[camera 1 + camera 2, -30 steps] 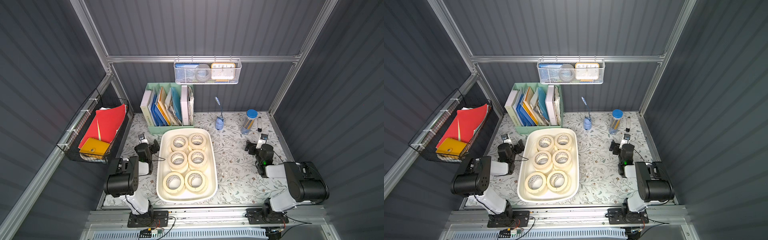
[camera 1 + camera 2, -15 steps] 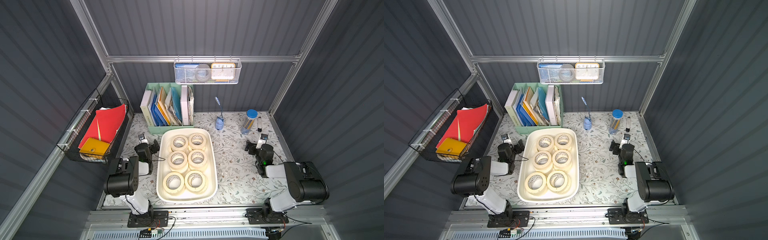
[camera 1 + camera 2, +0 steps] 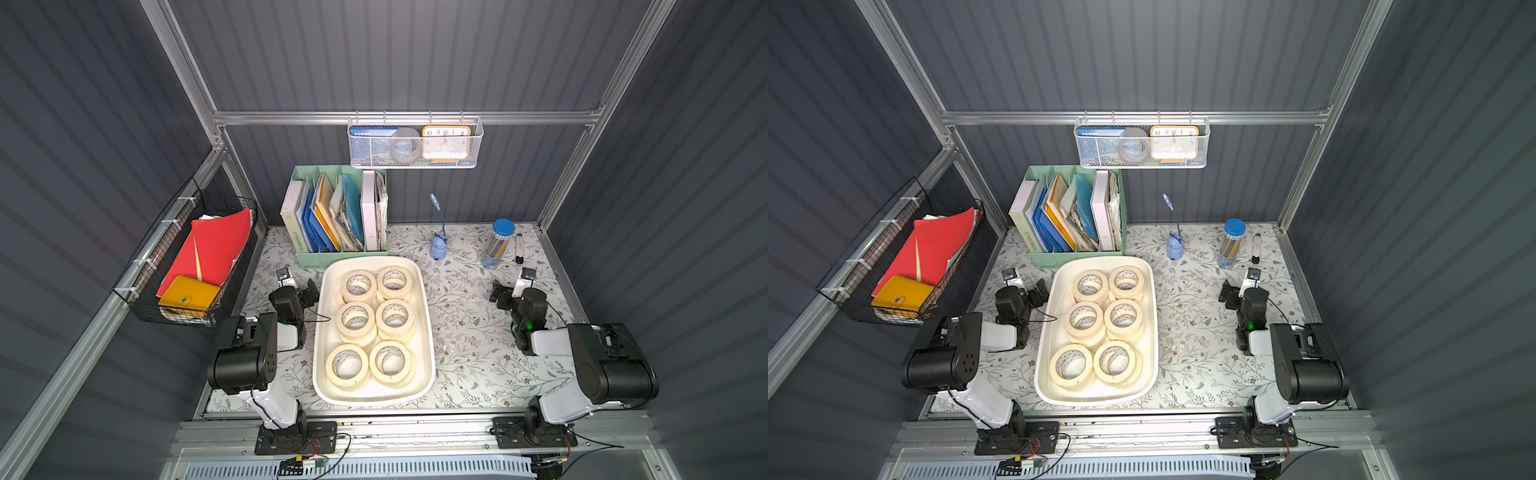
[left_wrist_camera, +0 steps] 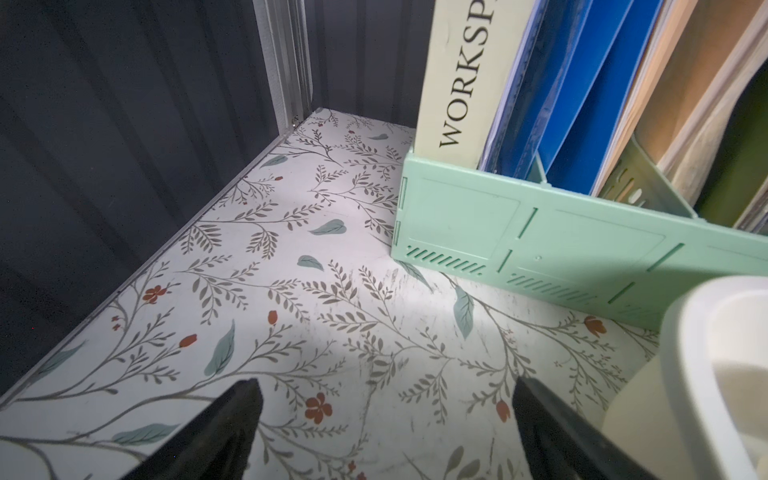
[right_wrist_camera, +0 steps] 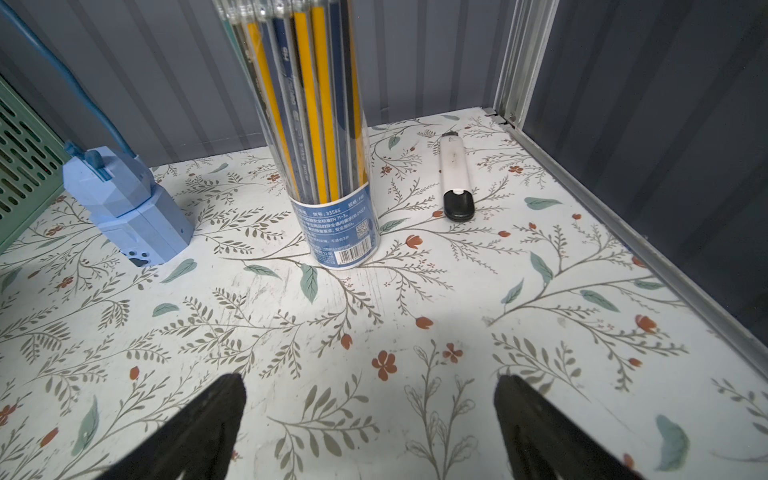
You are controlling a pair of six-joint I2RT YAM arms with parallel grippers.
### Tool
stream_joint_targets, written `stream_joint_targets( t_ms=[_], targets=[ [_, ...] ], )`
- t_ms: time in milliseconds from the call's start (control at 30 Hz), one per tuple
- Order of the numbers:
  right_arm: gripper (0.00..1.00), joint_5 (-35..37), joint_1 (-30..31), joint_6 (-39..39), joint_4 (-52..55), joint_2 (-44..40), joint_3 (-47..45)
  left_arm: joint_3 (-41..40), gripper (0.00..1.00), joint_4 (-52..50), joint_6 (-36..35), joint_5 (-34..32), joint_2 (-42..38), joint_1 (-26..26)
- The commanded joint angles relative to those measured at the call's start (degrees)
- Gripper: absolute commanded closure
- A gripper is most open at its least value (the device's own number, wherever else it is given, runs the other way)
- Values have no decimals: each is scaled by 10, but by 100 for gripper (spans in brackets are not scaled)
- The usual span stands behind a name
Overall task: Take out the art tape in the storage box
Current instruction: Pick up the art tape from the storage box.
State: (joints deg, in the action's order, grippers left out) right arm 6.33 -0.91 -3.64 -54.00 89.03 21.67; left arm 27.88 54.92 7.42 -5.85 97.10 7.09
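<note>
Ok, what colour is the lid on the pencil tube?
The lid is blue, clearest in a top view.

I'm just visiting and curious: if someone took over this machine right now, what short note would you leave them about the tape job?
Left pincer: open and empty, over the table right beside the storage box.
Right pincer: open and empty, facing the pencil tube, well away from the box.
Art tape: all in the box, six rolls on top in two columns of three; more seem stacked beneath.
Done: nothing, no roll lies out on the table.
Left: lift out every roll.
</note>
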Motion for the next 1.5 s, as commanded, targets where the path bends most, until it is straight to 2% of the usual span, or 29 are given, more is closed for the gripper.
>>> stream_joint_targets(
  t_ms=[0, 67, 233, 367, 433, 533, 633, 667, 733, 767, 833, 1033, 1133, 1300, 1467],
  targets=[
    [1, 23, 2, -4, 86, -53, 29, 36, 0, -98, 20, -24, -41, -6],
    [1, 10, 2, 3, 200, -101, 68, 65, 0, -166, 23, -37, -74, -6],
    [1, 33, 25, 11, 405, -169, 163, 111, 0, -238, -16, -107, -154, -6],
    [1, 53, 62, -11, 609, -192, 264, 190, 0, -370, -41, -103, -226, -17],
    [1, 71, 94, -22, 701, -187, 316, 226, 0, -435, -42, -113, -249, -46],
    [3, 57, 137, -39, 828, -163, 390, 310, 0, -580, -30, -119, -235, -126],
    [4, 6, 164, -64, 925, -136, 446, 384, 0, -687, 12, -59, -176, -182],
    [8, -5, 172, -71, 947, -127, 461, 400, 0, -710, 28, -41, -154, -197],
    [17, -27, 188, -75, 981, -110, 483, 417, 0, -727, 52, -15, -119, -211],
    [17, -35, 197, -78, 999, -101, 493, 418, 1, -725, 64, -6, -104, -212],
    [17, -43, 213, -80, 1022, -86, 506, 422, 4, -736, 94, 15, -73, -212],
    [17, -50, 239, -86, 1049, -57, 507, 446, 7, -774, 137, -14, 17, -211],
    [17, -56, 242, -90, 1044, -52, 497, 440, 10, -769, 148, -25, 40, -203],
    [17, -56, 242, -95, 1032, -54, 483, 427, 16, -754, 161, -7, 58, -182],
    [18, -52, 242, -96, 1030, -56, 481, 423, 31, -741, 161, 7, 77, -177]
  ],
)
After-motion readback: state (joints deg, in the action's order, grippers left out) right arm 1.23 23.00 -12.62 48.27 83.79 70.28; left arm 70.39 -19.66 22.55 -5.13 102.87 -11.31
